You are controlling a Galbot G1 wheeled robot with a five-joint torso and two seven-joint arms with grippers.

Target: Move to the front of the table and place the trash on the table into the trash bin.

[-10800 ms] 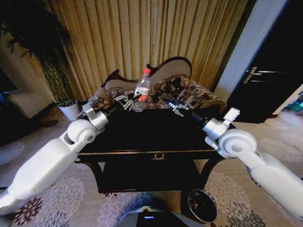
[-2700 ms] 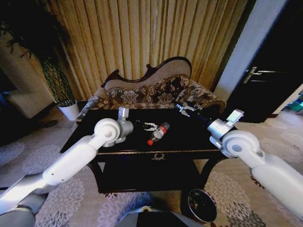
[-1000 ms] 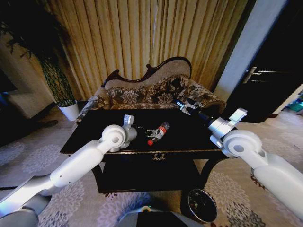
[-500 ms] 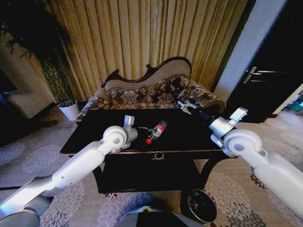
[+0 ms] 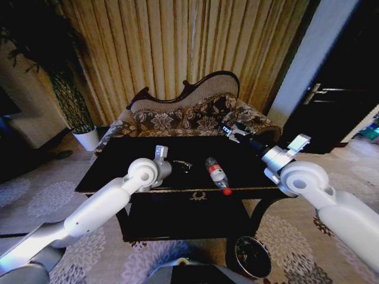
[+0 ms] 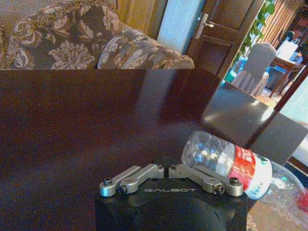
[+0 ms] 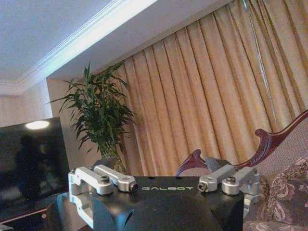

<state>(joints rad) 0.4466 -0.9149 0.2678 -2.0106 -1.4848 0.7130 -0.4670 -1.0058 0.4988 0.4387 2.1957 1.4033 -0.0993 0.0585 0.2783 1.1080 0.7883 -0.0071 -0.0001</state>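
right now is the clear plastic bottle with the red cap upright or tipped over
Tipped over: the clear plastic bottle lies on its side on the dark table, red cap toward the front edge.

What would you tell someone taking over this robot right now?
Left end effector: closed, empty, low over the middle of the table, just left of the bottle.
Right end effector: open, empty, raised over the table's far right side, by the sofa.
Bottle: lying on its side near the table's front edge, red cap pointing at the edge, free of both end effectors.
Bin: on the floor in front of the table, to the right.
Done: robot is parked at the table's front.
Left: grasp the bottle, carry it to the bin and drop it in.
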